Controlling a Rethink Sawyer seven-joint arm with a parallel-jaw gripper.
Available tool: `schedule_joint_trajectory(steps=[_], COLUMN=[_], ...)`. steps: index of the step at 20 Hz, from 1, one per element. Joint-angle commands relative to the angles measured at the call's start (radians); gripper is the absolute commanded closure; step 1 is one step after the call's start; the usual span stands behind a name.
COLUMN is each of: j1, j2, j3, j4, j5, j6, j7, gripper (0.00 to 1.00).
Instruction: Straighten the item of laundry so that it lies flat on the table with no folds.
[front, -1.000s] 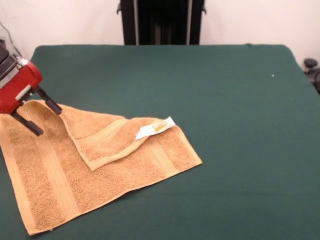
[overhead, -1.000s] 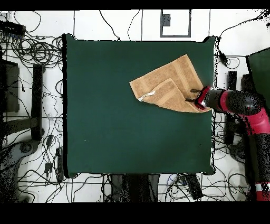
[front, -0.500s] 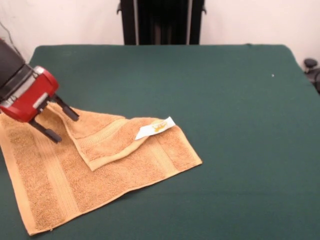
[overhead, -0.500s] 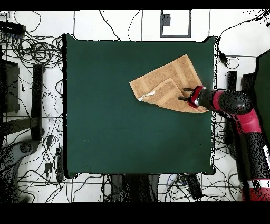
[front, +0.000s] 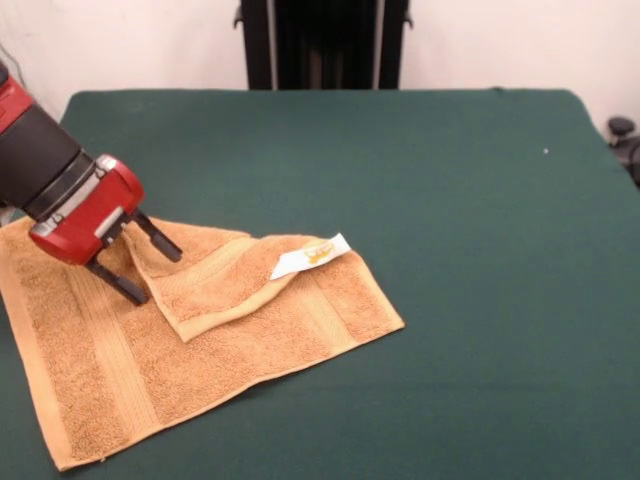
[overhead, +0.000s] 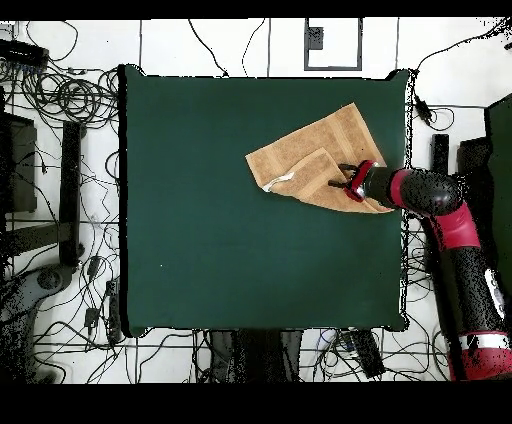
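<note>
The orange-tan towel (front: 200, 340) lies at the table's left part in the front view, and in the overhead view (overhead: 330, 140) near the right edge. One corner is folded over onto the towel as a triangular flap (front: 215, 275), with a white tag (front: 311, 256) at one end of the fold. My red and black gripper (front: 158, 278) is open and empty, low over the towel, its fingers (front: 160, 238) straddling the flap's left edge. In the overhead view the gripper (overhead: 337, 176) sits at the flap's right side. The dark green table (front: 450, 200) is far wider than the towel.
The black pedestal (front: 322, 45) stands at the table's far side. The towel's left part reaches the table's edge (front: 8, 330). Cables (overhead: 70, 100) lie on the floor around the table. A small black object (front: 625, 135) sits off the right edge.
The gripper has moved from the towel's outer corner inward across the towel to the folded flap, staying open. The towel has not visibly moved.
</note>
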Motion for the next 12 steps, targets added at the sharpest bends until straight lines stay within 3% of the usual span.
schedule_joint_trajectory(steps=[1,12], j1=[0.034,0.045], j2=[0.044,0.085], j3=[0.044,0.046], j4=[0.043,0.01], j5=[0.016,0.015], j6=[-0.07,-0.068], j7=[-0.079,-0.086], gripper=[0.0,0.0])
